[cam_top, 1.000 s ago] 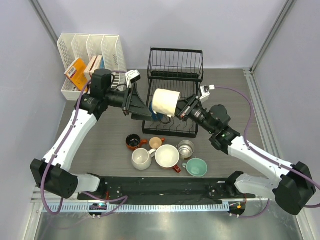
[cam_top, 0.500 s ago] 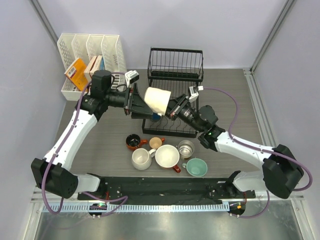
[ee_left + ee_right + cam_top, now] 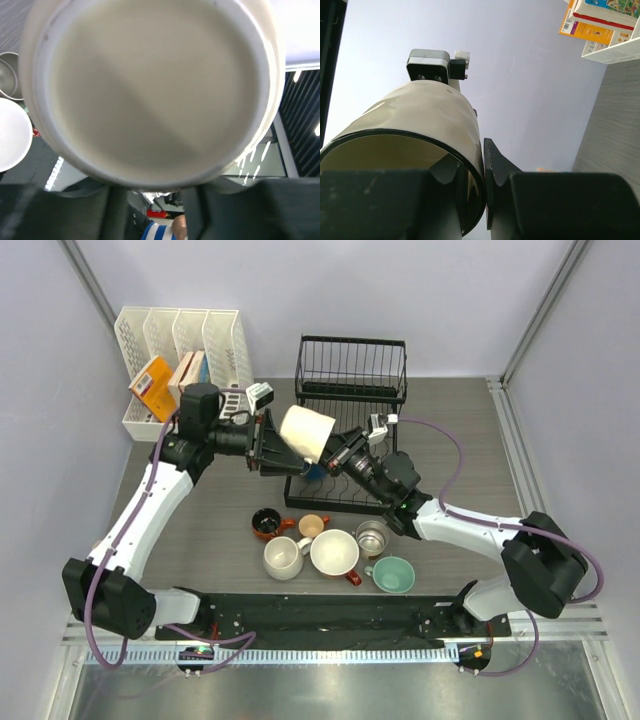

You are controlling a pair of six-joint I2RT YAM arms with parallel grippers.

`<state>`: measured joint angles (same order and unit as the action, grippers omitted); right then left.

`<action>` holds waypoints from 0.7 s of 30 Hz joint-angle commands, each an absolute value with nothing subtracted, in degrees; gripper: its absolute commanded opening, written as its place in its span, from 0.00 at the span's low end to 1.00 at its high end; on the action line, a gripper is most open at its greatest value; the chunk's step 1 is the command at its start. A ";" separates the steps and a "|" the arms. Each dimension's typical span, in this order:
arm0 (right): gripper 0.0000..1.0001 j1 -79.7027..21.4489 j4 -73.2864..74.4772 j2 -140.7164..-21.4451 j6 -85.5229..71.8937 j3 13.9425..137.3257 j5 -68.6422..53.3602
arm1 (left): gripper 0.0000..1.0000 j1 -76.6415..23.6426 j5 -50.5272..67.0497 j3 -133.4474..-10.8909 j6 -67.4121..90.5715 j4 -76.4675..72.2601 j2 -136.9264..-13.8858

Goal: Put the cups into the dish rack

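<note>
My right gripper (image 3: 335,452) is shut on the rim of a cream mug (image 3: 307,432), one finger inside and one outside (image 3: 481,165). It holds the mug (image 3: 415,110) tilted in the air at the left front corner of the black wire dish rack (image 3: 352,365). My left gripper (image 3: 278,443) is open right at the mug's base, which fills the left wrist view (image 3: 150,85). A blue mug (image 3: 315,472) sits in the rack. The black (image 3: 265,523), peach (image 3: 312,526), steel (image 3: 372,536), white (image 3: 283,558), red (image 3: 334,552) and teal (image 3: 393,574) mugs stand on the table.
A white slotted file organizer (image 3: 180,335) with books stands at the back left. The loose mugs cluster in front of the rack, near the arm bases. Grey walls close in both sides.
My right arm has carried the cream mug leftward and slightly back, from over the rack's front to right against my left gripper. The left gripper has barely moved.
</note>
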<state>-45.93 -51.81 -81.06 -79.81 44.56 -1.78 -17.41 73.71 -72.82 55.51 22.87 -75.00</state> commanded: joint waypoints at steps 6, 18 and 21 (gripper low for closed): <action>0.01 -50.45 -56.78 -79.45 -79.01 40.43 -3.25 | 0.21 -16.26 73.30 -72.07 56.25 14.77 -71.54; 0.19 -51.94 -36.93 -70.69 -73.48 39.64 -2.29 | 0.00 -15.91 64.17 -77.34 42.21 28.82 -70.66; 0.47 -51.94 -29.92 -67.42 -71.63 39.90 -0.97 | 0.00 -15.91 62.32 -78.39 41.57 30.23 -70.84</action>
<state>-49.95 -42.39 -72.90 -78.11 40.29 1.78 -17.34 69.80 -72.73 47.37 31.55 -72.71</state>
